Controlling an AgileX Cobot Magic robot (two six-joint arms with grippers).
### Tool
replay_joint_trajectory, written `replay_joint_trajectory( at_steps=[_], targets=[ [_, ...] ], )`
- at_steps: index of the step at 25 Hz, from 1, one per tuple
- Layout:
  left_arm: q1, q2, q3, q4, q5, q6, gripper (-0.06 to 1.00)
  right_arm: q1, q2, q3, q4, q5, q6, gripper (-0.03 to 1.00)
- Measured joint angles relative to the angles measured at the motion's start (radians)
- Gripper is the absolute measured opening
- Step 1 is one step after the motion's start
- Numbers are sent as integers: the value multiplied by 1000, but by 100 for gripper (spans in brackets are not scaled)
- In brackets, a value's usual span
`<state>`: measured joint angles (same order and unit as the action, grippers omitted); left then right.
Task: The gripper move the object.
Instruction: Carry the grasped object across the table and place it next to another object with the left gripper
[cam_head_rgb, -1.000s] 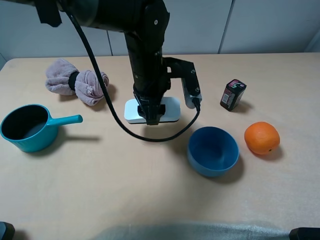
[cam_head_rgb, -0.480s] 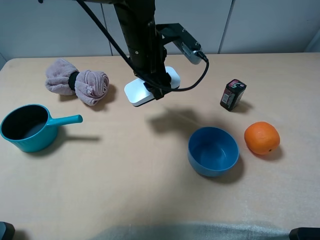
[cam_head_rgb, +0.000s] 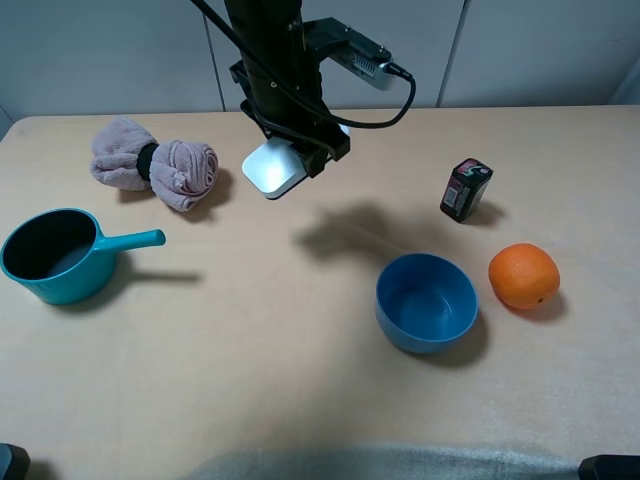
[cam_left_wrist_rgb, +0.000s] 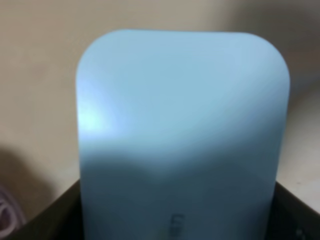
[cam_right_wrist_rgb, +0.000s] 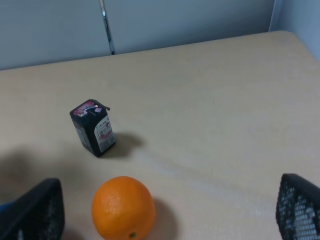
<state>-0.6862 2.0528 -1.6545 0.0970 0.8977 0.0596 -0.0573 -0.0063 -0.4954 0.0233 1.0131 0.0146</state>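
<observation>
white case (cam_head_rgb: 270, 168) in the air
left gripper (cam_head_rgb: 305, 150) jaws pinched tight across the middle, an end jutting past them on either side, clear of the table (cam_head_rgb: 250, 340).

Teal pot (cam_head_rgb: 60, 285), pink bundle (cam_head_rgb: 150, 165), perhaps cloth, blue bowl (cam_head_rgb: 420, 335), orange (cam_head_rgb: 523, 275), dark box (cam_head_rgb: 465, 188).
</observation>
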Motion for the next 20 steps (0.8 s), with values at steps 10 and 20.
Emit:
replay_joint_trajectory(
  at_steps=[10,20],
  targets=[
    [103,0,-1,9,-64,-29,63,0,0,0,0,0,0,67],
    [211,5,-51,16,-129,-26,63,0,0,0,0,0,0,67]
  ],
)
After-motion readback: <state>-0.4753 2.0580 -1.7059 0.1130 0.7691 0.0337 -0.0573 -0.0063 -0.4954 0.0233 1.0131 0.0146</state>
